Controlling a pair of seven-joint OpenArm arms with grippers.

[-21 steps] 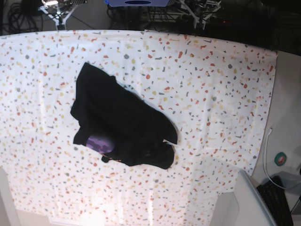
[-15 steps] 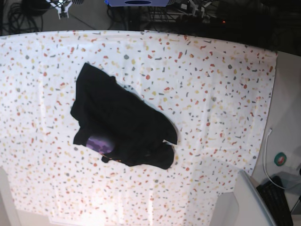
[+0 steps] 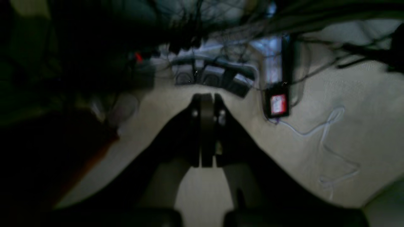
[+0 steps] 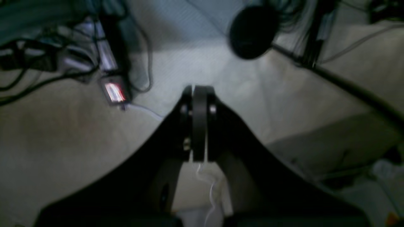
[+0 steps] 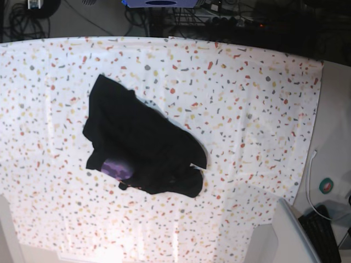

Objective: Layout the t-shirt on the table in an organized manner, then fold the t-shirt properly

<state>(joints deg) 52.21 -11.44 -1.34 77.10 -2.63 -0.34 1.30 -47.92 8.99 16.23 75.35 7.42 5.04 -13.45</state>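
The black t-shirt (image 5: 140, 143) lies crumpled left of the middle of the speckled table (image 5: 252, 93), with its purple print patch (image 5: 116, 167) showing at its lower left. Neither arm shows in the base view. In the left wrist view my left gripper (image 3: 205, 98) is shut with nothing between its fingers, held over grey floor. My right gripper (image 4: 198, 90) in the right wrist view is likewise shut and holds nothing, also above the floor. The t-shirt is out of both wrist views.
Cables and dark equipment (image 5: 230, 19) crowd the floor beyond the table's far edge. A white cable (image 5: 310, 181) and a small round green object (image 5: 327, 185) lie on the floor at the right. A grey box corner (image 5: 290, 235) juts in at the lower right.
The metal arm parts seen at the top edge of the base view have drawn out of it. The t-shirt has not moved.
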